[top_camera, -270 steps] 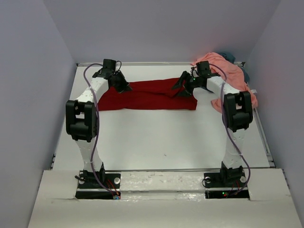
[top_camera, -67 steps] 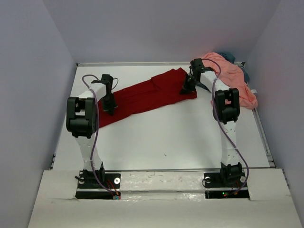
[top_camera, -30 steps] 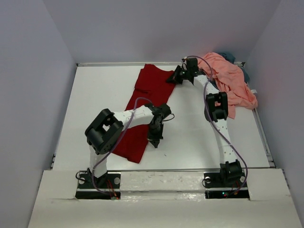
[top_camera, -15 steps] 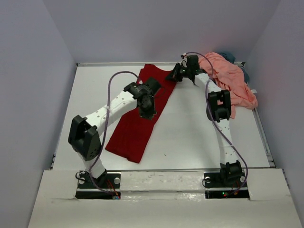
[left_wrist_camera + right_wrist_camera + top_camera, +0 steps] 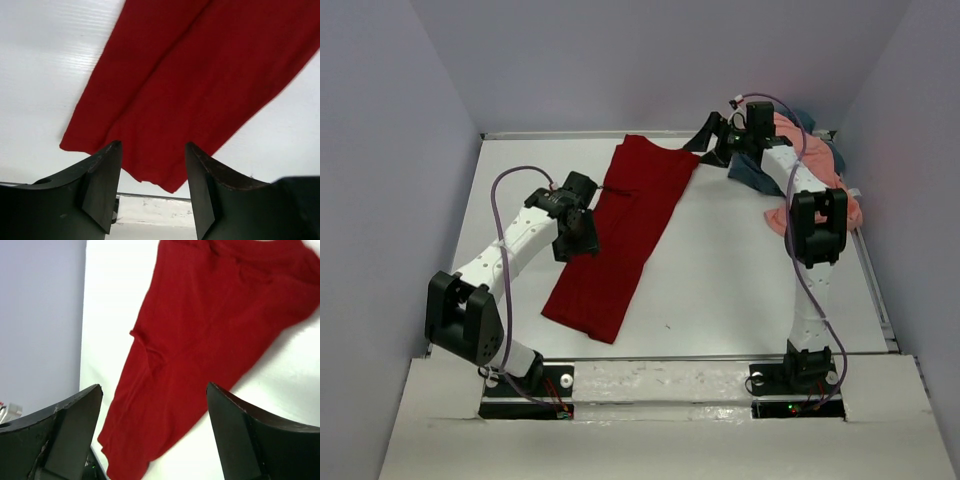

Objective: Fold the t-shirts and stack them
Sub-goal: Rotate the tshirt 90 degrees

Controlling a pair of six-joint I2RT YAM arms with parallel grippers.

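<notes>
T-shirt (image 5: pixel 622 232) — dark red, folded into a long strip

the dark red t-shirt (image 5: pixel 623 222) is matt cloth, the white table (image 5: pixel 750 285) smooth.

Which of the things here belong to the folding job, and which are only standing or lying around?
Belong to the job: red shirt, pink shirt, blue-grey shirt.
Only around: table, back wall.
</notes>
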